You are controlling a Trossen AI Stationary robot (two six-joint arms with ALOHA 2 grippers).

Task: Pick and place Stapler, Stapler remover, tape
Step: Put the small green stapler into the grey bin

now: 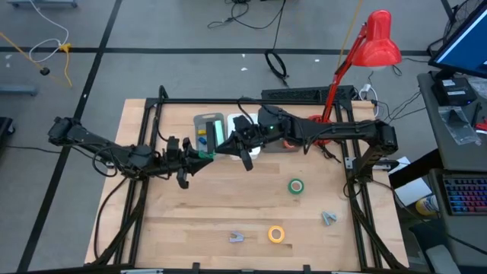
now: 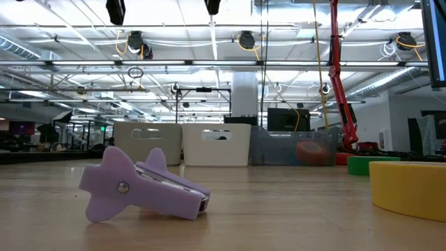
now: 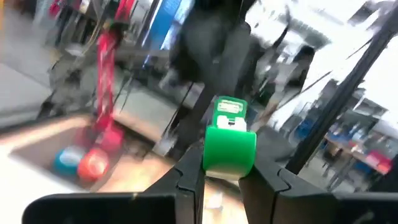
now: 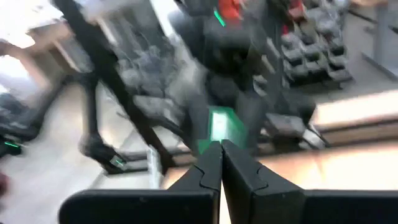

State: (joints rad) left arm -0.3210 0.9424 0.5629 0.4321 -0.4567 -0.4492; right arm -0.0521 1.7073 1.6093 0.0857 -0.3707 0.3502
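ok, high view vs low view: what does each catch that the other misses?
High only: both arms over the table's far half, left end effector holding a green stapler, right end effector beside it, a grey staple remover.

Low only: the room beyond the table, with ceiling lights and pipes.

Both: the yellow tape roll, the green tape roll, the purple staple remover, the red lamp, the bins.
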